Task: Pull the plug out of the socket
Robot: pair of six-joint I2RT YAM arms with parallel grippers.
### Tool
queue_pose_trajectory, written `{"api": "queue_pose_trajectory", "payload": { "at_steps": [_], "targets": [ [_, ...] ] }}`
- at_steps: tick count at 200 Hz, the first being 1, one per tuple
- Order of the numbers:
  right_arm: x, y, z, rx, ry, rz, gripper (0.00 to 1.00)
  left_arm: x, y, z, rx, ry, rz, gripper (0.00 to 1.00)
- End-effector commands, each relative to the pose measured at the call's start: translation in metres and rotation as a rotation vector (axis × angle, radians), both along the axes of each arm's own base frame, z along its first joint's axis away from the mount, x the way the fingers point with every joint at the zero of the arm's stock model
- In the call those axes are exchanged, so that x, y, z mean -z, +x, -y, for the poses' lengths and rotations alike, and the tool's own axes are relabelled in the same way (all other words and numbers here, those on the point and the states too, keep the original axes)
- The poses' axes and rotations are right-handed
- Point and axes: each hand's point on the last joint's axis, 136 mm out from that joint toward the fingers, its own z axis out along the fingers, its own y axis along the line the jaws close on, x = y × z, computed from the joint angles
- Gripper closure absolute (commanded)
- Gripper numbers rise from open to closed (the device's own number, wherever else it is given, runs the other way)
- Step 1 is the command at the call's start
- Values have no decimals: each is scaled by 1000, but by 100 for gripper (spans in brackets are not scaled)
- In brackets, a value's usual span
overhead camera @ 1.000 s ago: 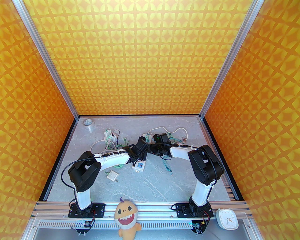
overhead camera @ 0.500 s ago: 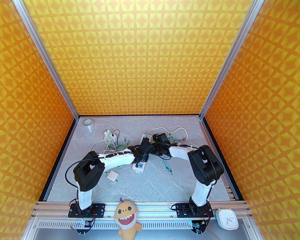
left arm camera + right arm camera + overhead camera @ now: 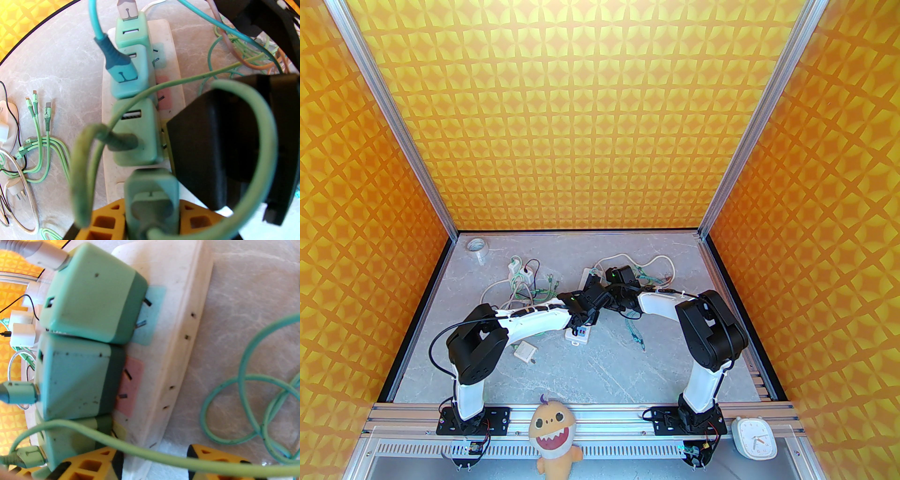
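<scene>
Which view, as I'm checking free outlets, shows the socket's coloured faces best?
Right wrist: the socket lies close up, blue, pink and yellow faces sharp beside the green chargers. Left wrist shows it behind chargers and cables; top external, its near end, small.

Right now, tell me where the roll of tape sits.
In the top view, the roll of tape sits in the far left corner of the table, beyond and left of the white charger.

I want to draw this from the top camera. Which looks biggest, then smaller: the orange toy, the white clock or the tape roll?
1. orange toy
2. white clock
3. tape roll

The tape roll sits farthest from the camera, so it may look smaller than it really is.
</scene>
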Motion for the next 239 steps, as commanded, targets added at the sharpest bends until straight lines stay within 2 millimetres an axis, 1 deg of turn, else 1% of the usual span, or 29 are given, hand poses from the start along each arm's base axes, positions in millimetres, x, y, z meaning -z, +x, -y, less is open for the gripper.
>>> {"api": "queue_pose_trajectory", "payload": {
  "at_steps": [1,16,34,64,87,102,114,140,147,150,155,167,174,186,203,216,224,235,239],
  "targets": [
    [-16,-8,17,25,-69,38,46,-33,-3,9,9,-91,26,82],
    [-28,-12,19,30,-58,51,43,-37,-7,9,13,-113,22,82],
    [-38,-20,25,39,-64,60,41,-41,-11,10,20,-152,17,82],
    [-55,-38,35,46,-62,98,36,-40,-17,10,32,-175,1,83],
    [-72,-49,46,58,-79,133,30,-45,-21,8,39,-187,3,84],
    [-87,-54,51,60,-82,167,23,-52,-22,6,42,-197,13,84],
    [-95,-60,52,46,-73,182,22,-58,-23,4,50,-201,23,84],
    [-125,-70,55,45,-40,267,21,-72,-26,1,55,-221,42,84],
    [-137,-72,57,45,-26,304,21,-75,-27,0,56,-228,47,84],
    [-139,-74,58,48,-24,311,20,-77,-27,-1,56,-229,49,84],
    [-150,-76,60,52,-10,342,19,-79,-28,-2,56,-233,52,84],
    [-169,-82,65,68,9,398,14,-85,-30,-5,56,-240,57,84],
    [-179,-85,68,79,16,432,13,-88,-31,-6,57,-243,59,84],
    [-194,-90,76,109,16,476,3,-92,-32,-8,58,-246,63,84],
    [-213,-95,85,133,10,523,2,-101,-34,-10,62,-255,71,84],
    [-221,-97,91,156,-4,539,2,-108,-35,-12,66,-265,83,84],
    [-226,-97,90,149,0,549,2,-110,-36,-12,69,-268,87,84],
    [-223,-96,87,131,-3,535,2,-113,-34,-11,73,-268,94,84],
    [-219,-95,86,127,-8,518,1,-114,-35,-11,75,-268,93,84]
  ]
}}
